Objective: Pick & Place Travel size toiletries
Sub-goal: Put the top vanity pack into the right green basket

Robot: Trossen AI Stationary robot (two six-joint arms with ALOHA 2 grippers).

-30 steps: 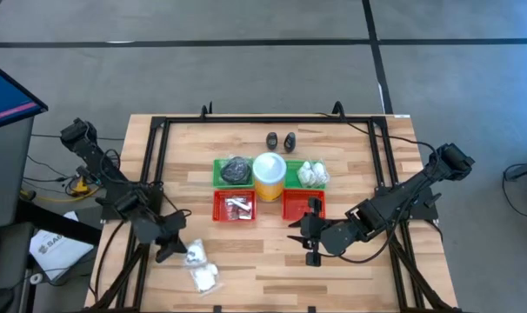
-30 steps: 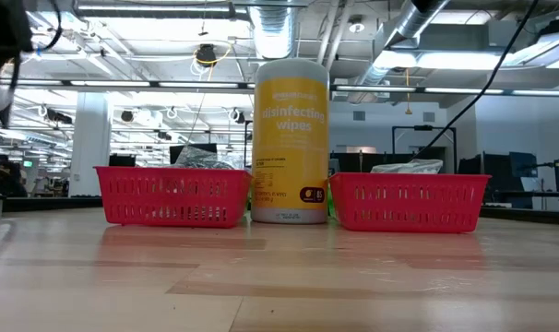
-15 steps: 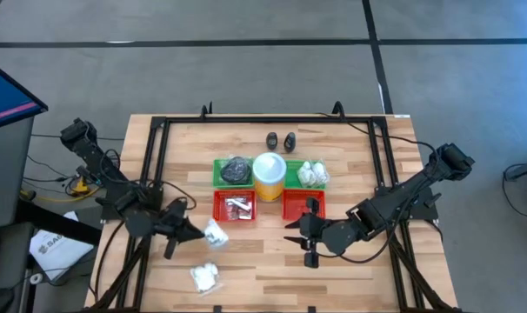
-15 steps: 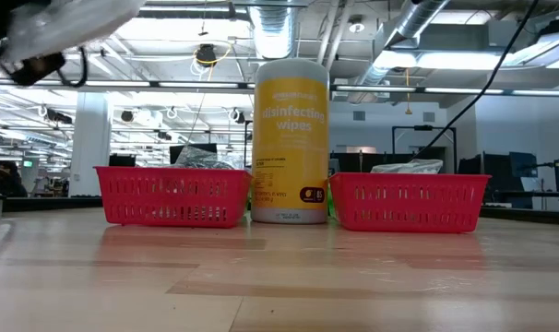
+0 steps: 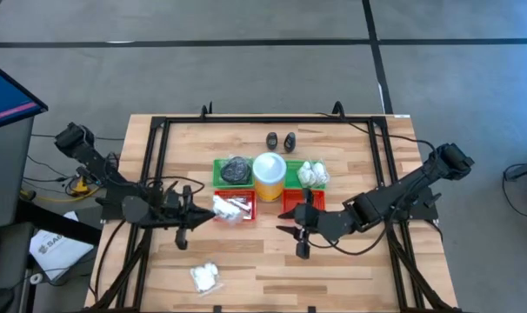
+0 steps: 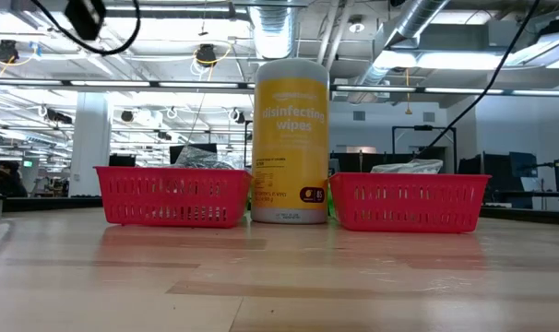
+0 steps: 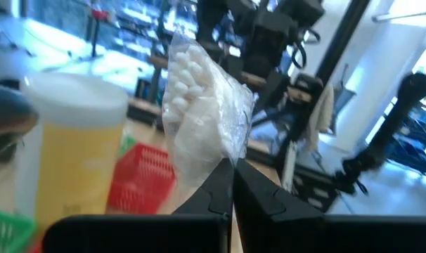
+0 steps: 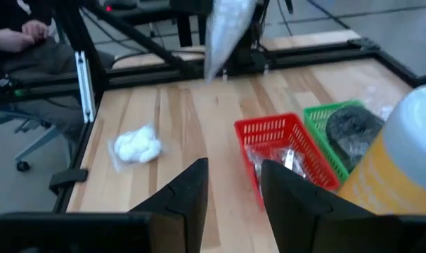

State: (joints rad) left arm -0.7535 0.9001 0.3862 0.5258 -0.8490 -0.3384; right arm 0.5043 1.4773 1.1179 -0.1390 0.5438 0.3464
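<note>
My left gripper [image 5: 196, 216] is shut on a clear-wrapped white lumpy packet [image 5: 224, 209], which hovers at the left red tray [image 5: 235, 214]; the right wrist view shows that packet [image 8: 227, 24] in the air. A second packet [image 5: 204, 276] lies flat on the table near the near edge, also in the right wrist view [image 8: 137, 146]. My right gripper [image 5: 293, 238] is open, just near of the right red tray [image 5: 291, 207], touching nothing. Two tiny black bottles [image 5: 281, 140] stand toward the far edge. A dark grey pad [image 5: 236, 169] and white packets [image 5: 313, 173] lie in the green trays. My left gripper pinches the packet's clear wrap at one end [image 7: 222, 163] between the two fingers [image 7: 214, 191]. The fingers come roughly level from the table's left. The packet [image 7: 199, 105] sticks out beyond the fingertips, lifted clear of the table.
A yellow cylinder with a white top [image 5: 270, 174] stands between the green trays [image 5: 220, 180]; in the low view it [image 6: 290, 138] rises between the two red trays [image 6: 173, 195]. A black frame [image 5: 155, 165] runs round the table. A seated person [image 8: 16, 35] is beyond the near edge.
My left gripper, shut on the packet, has lifted it off the table beside the second packet and carried it toward the far right, up to the left red tray. The second packet stayed in place. My right gripper drifted slightly left and farther.
</note>
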